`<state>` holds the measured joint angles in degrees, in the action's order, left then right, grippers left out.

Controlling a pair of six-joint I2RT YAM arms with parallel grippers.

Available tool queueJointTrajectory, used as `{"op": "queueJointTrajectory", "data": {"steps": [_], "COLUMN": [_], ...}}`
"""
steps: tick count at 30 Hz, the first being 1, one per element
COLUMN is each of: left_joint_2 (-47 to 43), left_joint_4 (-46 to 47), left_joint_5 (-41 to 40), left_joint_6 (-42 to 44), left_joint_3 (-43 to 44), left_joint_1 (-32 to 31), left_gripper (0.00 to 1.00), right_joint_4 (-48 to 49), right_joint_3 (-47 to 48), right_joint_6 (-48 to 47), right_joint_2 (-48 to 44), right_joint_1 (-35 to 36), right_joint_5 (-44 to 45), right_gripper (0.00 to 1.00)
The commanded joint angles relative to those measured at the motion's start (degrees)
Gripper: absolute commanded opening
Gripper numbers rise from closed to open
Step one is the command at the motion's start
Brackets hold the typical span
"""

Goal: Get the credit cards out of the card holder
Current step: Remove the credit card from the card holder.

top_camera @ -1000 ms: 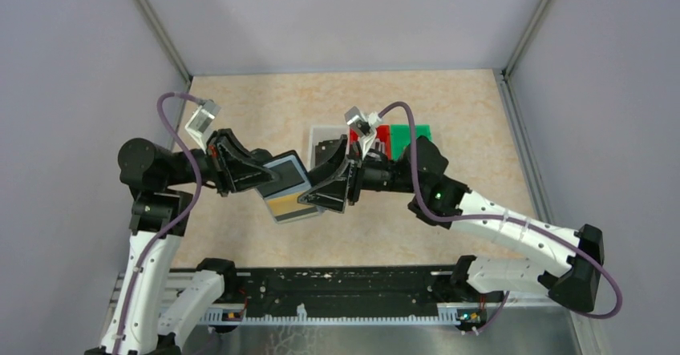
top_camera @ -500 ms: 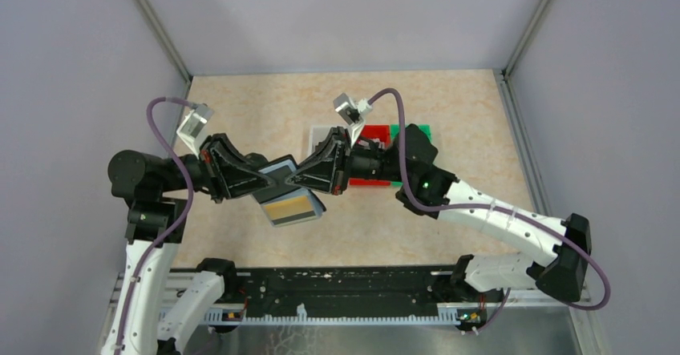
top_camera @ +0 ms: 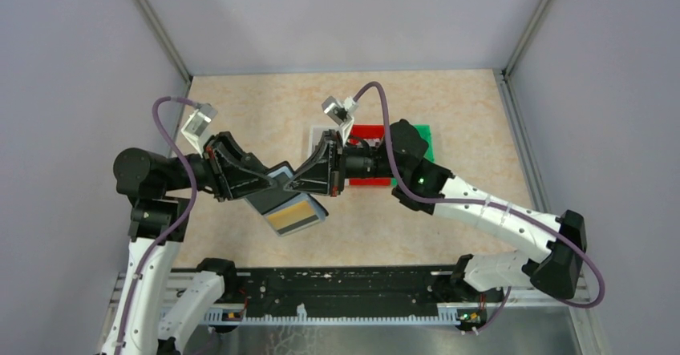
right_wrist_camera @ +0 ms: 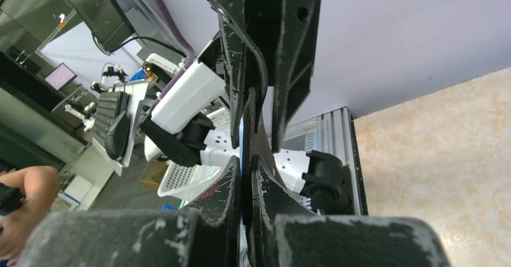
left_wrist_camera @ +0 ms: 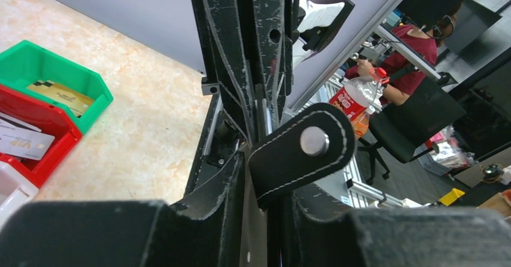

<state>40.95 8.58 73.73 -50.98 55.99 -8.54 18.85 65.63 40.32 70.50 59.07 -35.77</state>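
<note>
Both arms meet tip to tip above the beige table (top_camera: 473,106), with the walls well apart and the red bin (top_camera: 369,133) and green bin (top_camera: 423,135) just behind the right wrist. The black stitched card holder (top_camera: 277,197) hangs tilted between them, a gold credit card (top_camera: 291,213) showing. The right gripper (top_camera: 299,183) is pinched together on a thin edge at its top; the left gripper (top_camera: 267,185) straddles its left side, grip unclear.

a beige, marble-patterned surface (top_camera: 257,106) carries three small bins set side by side near its middle: a white bin (top_camera: 316,140), a red bin (top_camera: 367,132) and a green bin (top_camera: 425,133).
</note>
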Motion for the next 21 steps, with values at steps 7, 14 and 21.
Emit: {"op": "queueJointTrajectory", "data": {"steps": [7, 14, 21], "left_joint_2": [0.03, 0.03, 2.63], "left_joint_4": [4.60, 6.59, 7.38], "left_joint_5": [-0.18, 1.96, 4.38], "left_joint_6": [-3.71, -6.05, -8.89], "left_joint_3": [-0.70, -0.90, 1.28], "left_joint_1": [-0.08, -0.08, -0.08], "left_gripper": [0.20, 0.06, 0.00], "right_joint_4": [1.89, 6.44, 7.96], "right_joint_3": [5.30, 3.20, 3.13], "right_joint_6": [3.15, 7.49, 9.69], "right_joint_2": [0.73, -0.01, 0.96], "right_joint_1": [-1.63, -4.68, -5.63], "right_joint_5": [-4.81, -6.22, -6.15], "right_gripper": [0.00, 0.00, 0.00]}}
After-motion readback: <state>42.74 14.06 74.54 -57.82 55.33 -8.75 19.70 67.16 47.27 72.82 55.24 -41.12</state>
